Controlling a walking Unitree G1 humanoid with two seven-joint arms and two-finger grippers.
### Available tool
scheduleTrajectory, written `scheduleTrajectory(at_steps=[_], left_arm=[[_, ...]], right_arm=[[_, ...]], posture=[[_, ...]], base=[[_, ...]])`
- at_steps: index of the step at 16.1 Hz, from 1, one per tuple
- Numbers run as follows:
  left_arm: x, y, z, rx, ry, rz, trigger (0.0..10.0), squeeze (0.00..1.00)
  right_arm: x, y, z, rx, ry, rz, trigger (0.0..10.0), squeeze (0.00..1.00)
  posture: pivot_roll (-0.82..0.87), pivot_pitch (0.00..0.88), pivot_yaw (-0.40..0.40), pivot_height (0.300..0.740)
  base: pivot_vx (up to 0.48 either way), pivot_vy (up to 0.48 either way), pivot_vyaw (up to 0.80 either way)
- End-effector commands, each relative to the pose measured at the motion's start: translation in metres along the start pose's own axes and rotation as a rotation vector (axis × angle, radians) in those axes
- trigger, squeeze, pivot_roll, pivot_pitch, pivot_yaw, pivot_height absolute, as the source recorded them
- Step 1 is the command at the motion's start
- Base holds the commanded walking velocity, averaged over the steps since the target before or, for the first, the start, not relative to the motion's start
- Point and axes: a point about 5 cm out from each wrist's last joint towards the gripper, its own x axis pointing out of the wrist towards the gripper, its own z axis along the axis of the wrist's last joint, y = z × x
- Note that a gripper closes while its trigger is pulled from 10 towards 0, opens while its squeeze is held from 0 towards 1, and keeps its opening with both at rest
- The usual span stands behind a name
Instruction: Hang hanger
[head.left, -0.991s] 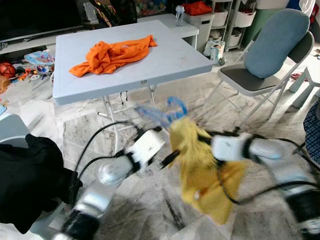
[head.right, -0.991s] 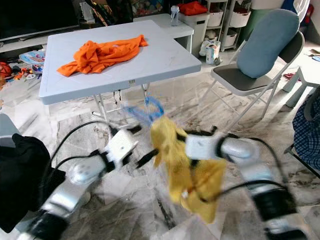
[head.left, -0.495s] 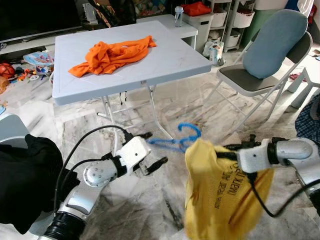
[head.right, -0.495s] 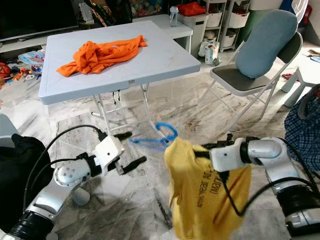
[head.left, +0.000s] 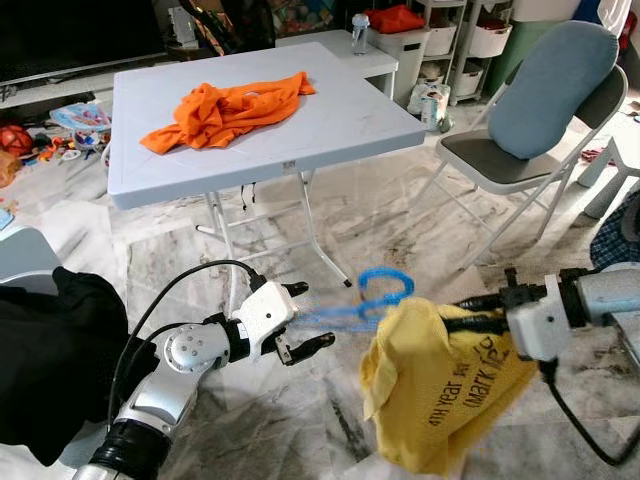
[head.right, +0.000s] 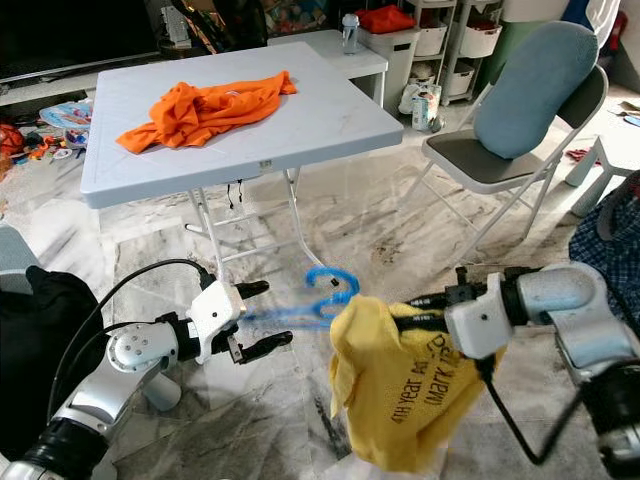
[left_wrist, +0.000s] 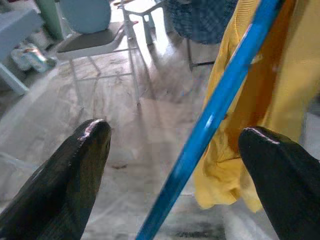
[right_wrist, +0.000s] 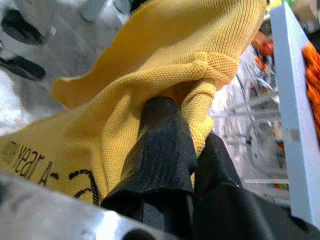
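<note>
A blue plastic hanger (head.left: 372, 297) hangs in the air above the marble floor, its hook up and its far end inside a yellow shirt (head.left: 440, 395). My right gripper (head.left: 452, 320) is shut on a bunched fold of that shirt (right_wrist: 150, 60) near the collar, and the cloth droops below it. My left gripper (head.left: 316, 314) is open at the hanger's free end. In the left wrist view the blue bar (left_wrist: 220, 100) runs between the two spread fingers (left_wrist: 85, 165) and touches neither.
A white folding table (head.left: 330, 125) with an orange shirt (head.left: 225, 105) stands ahead. A folding chair (head.left: 530, 120) with a blue cushion is at the right. Black cloth (head.left: 55, 360) lies at my left, and checked blue cloth (head.left: 618, 235) at the far right.
The yellow shirt has swung to the right with my right gripper, bunching instead of hanging long. The left gripper stays open by the hanger's end.
</note>
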Motion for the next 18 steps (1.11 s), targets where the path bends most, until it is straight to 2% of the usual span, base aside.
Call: scheduleTrajectory(at_steps=[1,2,7,9,18], left_arm=[[0.001,0.004,0.004,0.0,-0.008,-0.018,4.5,0.0],[0.001,0.006,0.005,0.002,-0.018,-0.018,0.0,0.0],[0.009,0.003,0.007,-0.035,-0.029,-0.094,0.0,0.0],[0.013,0.0,0.007,-0.041,-0.023,-0.136,0.0,0.0],[0.016,0.003,0.012,-0.032,-0.022,-0.177,0.0,0.0]], right_arm=[[-0.007,-0.002,0.01,-0.035,-0.021,0.025,10.0,0.0],[-0.008,0.0,0.012,-0.04,-0.02,0.049,10.0,0.0],[-0.002,-0.002,0.016,-0.071,-0.038,0.024,10.0,0.0],[0.003,-0.008,0.02,-0.084,-0.068,-0.026,10.0,0.0],[0.004,-0.012,0.021,-0.101,-0.072,-0.047,10.0,0.0]], posture=[[-0.16,0.0,0.02,0.74],[-0.17,0.0,0.021,0.74],[-0.17,0.0,0.021,0.74],[-0.16,0.0,0.017,0.74],[-0.17,0.0,0.022,0.74]], base=[[0.0,0.0,0.0],[0.0,0.0,0.0],[0.0,0.0,0.0],[0.0,0.0,0.0],[0.0,0.0,0.0]])
